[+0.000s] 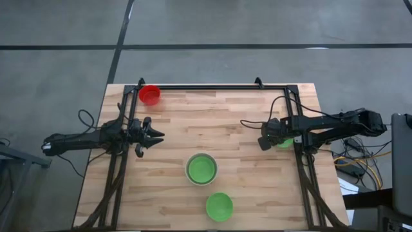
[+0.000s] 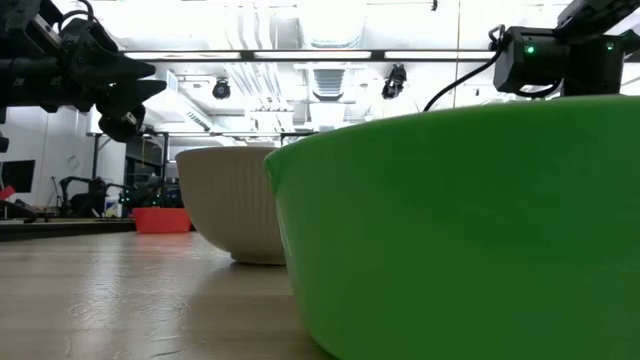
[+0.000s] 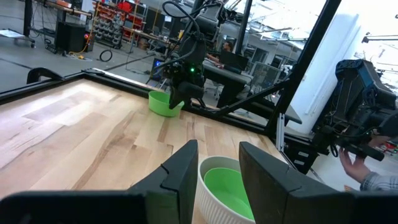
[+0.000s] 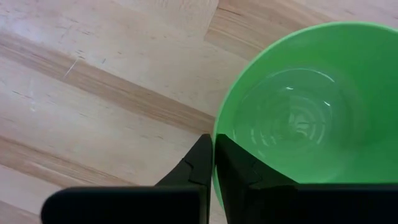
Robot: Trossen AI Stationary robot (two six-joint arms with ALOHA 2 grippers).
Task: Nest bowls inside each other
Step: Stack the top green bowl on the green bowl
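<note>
A green bowl point(image 4: 298, 118) sits near the table's right edge point(image 1: 286, 143), and my right gripper point(image 4: 213, 160) points down, shut on its rim. A whitish bowl point(image 1: 201, 169) holding a green bowl point(image 3: 225, 185) stands at the table's middle front. Another green bowl point(image 1: 219, 206) rests on its base by the near edge and fills the low view point(image 2: 470, 230). The red bowl point(image 1: 149, 95) stands at the far left. My left gripper point(image 1: 154, 135) hangs open and level at the left, its fingers point(image 3: 184, 167) well short of the whitish bowl. My right gripper pinches the green bowl's rim point(image 4: 216, 134) on the side toward the table's middle, one finger inside the bowl and one outside. The fingers come from above, pointing down. In the left wrist view the bowl point(image 3: 163, 103) looks to sit upright on the table.
A black frame point(image 1: 212, 86) runs along the table's far edge and down both sides, where the arms are mounted. Bare wood lies between the red bowl and the right arm. In the left wrist view a person's hand point(image 3: 354, 163) shows beyond the table.
</note>
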